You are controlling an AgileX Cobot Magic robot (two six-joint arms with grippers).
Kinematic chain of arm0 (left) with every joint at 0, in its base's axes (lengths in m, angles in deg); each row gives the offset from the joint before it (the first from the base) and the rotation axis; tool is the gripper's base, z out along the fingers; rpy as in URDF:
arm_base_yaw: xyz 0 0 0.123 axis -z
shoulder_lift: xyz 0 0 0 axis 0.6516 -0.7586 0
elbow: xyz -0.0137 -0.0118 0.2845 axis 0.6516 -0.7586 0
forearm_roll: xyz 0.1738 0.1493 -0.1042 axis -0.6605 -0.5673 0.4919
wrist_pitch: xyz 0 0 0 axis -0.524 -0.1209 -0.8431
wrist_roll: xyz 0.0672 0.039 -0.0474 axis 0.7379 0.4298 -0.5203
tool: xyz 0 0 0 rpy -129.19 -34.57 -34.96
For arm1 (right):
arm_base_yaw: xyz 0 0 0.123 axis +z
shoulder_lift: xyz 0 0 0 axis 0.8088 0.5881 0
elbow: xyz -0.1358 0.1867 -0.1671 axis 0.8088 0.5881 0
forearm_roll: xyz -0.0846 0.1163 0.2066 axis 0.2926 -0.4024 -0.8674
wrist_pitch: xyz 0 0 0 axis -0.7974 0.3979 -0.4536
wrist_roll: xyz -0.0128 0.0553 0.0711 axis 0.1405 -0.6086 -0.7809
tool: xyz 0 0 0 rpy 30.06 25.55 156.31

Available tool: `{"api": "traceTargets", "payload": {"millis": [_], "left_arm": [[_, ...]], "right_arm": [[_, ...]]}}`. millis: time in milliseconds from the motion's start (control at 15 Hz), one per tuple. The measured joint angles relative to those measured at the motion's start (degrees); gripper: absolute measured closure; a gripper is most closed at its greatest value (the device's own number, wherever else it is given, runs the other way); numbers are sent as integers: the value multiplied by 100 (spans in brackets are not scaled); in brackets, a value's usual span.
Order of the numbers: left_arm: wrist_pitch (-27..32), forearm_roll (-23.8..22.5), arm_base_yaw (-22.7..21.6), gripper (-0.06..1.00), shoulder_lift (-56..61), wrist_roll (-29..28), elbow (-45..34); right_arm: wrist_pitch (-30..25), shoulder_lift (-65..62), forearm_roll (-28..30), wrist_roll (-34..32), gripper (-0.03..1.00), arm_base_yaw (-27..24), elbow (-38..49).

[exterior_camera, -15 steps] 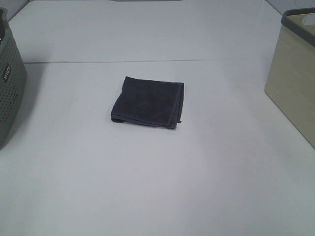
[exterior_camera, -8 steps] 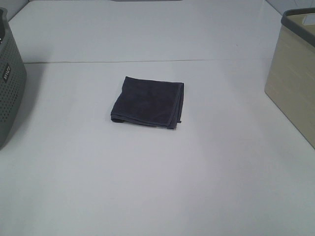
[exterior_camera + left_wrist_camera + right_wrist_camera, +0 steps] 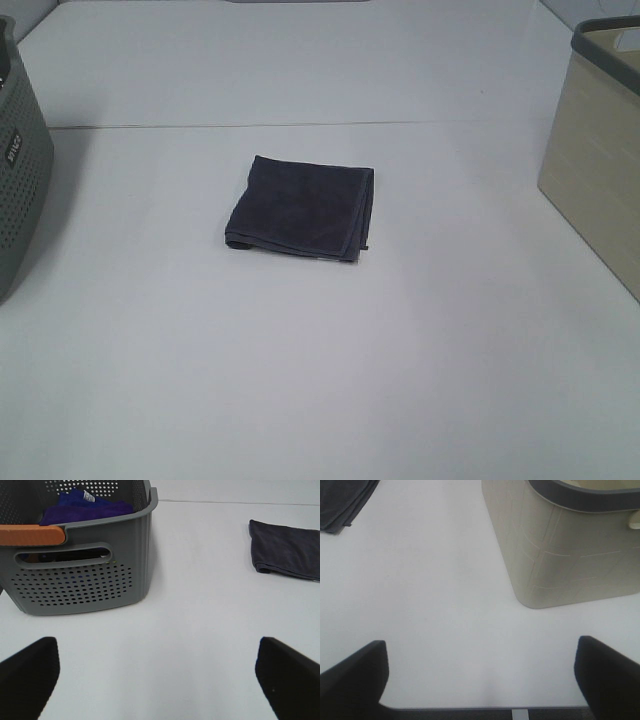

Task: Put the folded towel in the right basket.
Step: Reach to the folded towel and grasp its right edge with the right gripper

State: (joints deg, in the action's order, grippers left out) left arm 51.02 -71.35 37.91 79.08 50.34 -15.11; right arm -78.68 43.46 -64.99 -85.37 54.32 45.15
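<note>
A dark grey folded towel [image 3: 300, 207] lies flat in the middle of the white table. It also shows in the left wrist view [image 3: 286, 555] and at a corner of the right wrist view [image 3: 342, 502]. The right basket [image 3: 600, 150] is beige with a dark grey rim and stands at the table's right edge; the right wrist view shows its wall [image 3: 560, 550]. My left gripper [image 3: 157, 680] is open and empty. My right gripper [image 3: 480, 680] is open and empty near the table's front edge. Neither arm shows in the exterior high view.
A grey perforated basket [image 3: 18, 180] stands at the left edge of the table. In the left wrist view it [image 3: 80, 575] has an orange handle and holds blue and purple cloth [image 3: 82, 507]. A seam [image 3: 300, 125] crosses the table behind the towel.
</note>
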Motion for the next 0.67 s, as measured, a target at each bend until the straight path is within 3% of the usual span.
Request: {"api": "traceTargets", "payload": {"millis": [333,467,667], "left_arm": [[0,0,0,-5,0,0,0],[0,0,0,-5,0,0,0],[0,0,0,-5,0,0,0]], "right_arm": [[0,109,0,-34,0,0,-86],[11,1318,57,-430,0,0,-693],[-92,3690,-74,-739,1,0,-2429]]}}
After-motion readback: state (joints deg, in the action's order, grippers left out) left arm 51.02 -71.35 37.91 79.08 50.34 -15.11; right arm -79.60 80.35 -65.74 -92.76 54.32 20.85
